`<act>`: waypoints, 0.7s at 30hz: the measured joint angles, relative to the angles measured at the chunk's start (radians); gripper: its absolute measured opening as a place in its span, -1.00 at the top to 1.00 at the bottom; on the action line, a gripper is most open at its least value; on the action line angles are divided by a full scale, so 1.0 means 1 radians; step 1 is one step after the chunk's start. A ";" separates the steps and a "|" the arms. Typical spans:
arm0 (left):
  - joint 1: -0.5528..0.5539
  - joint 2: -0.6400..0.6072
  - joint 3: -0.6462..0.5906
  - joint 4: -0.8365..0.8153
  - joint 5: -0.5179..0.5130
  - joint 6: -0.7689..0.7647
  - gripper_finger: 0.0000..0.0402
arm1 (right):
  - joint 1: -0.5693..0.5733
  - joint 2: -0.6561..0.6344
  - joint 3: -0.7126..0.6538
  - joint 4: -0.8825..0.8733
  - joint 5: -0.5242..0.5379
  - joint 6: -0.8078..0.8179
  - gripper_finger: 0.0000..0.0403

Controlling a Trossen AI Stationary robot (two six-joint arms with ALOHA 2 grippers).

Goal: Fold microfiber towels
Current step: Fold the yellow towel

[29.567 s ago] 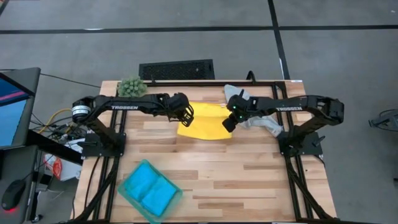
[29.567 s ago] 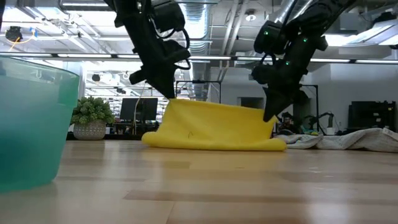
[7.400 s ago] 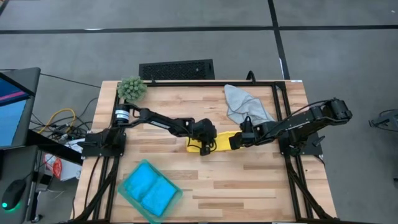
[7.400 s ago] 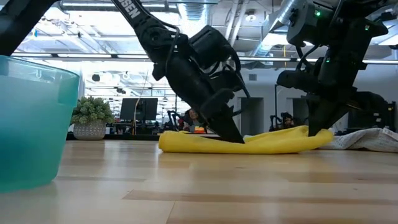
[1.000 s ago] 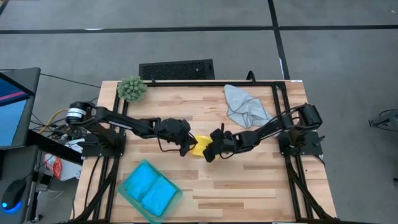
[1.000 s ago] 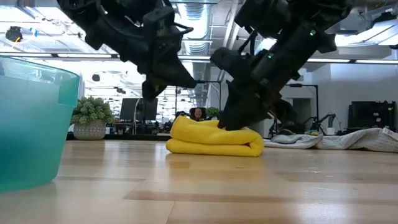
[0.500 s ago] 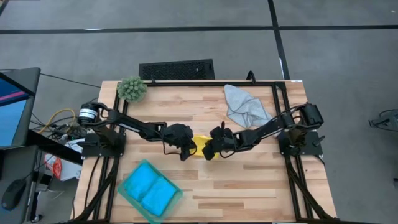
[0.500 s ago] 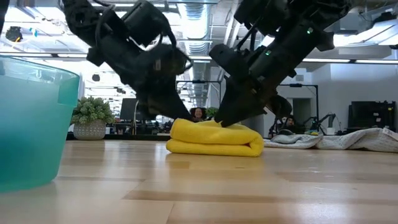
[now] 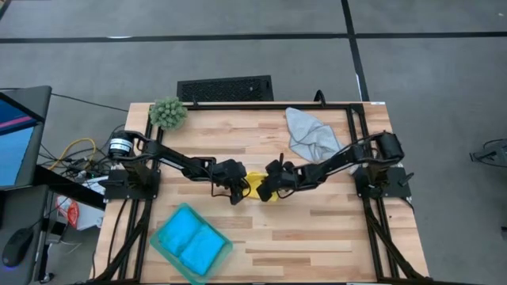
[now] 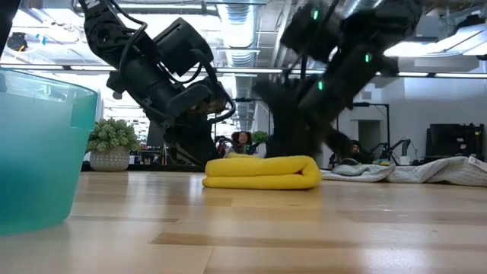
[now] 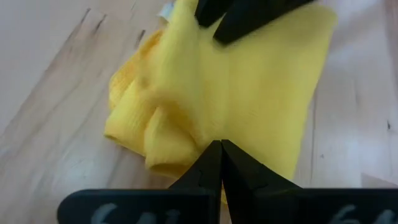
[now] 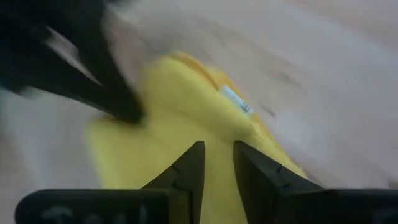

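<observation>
High view shows the counter (image 9: 317, 229) with the folded yellow towel (image 9: 257, 185) at its middle, between both grippers. Left gripper (image 11: 221, 152) has jaws together; right gripper (image 12: 216, 158) has jaws slightly apart, over the towel.

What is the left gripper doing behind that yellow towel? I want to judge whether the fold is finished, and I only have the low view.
Observer: In the left wrist view the left gripper has its fingers shut tip to tip over the yellow towel, with no cloth between them.
Operator: And the right one?
Observer: In the right wrist view the right gripper shows a narrow gap between its fingers, above the towel near its white label.
Operator: What is in the teal bin next to my camera?
Observer: From above, the teal bin holds bright blue towels.
</observation>
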 joint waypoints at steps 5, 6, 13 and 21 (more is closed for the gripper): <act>0.001 0.000 0.000 0.004 -0.006 -0.030 1.00 | 0.053 -0.116 0.002 0.008 0.060 -0.085 0.46; 0.001 0.000 0.000 0.004 -0.011 -0.035 1.00 | 0.078 -0.128 0.002 0.010 0.086 -0.111 0.46; 0.002 0.000 0.000 0.019 -0.019 -0.073 1.00 | 0.195 -0.116 -0.071 0.114 0.226 -0.130 0.46; 0.002 0.000 0.000 0.057 -0.026 -0.079 1.00 | 0.253 -0.115 -0.272 0.348 0.269 -0.101 0.46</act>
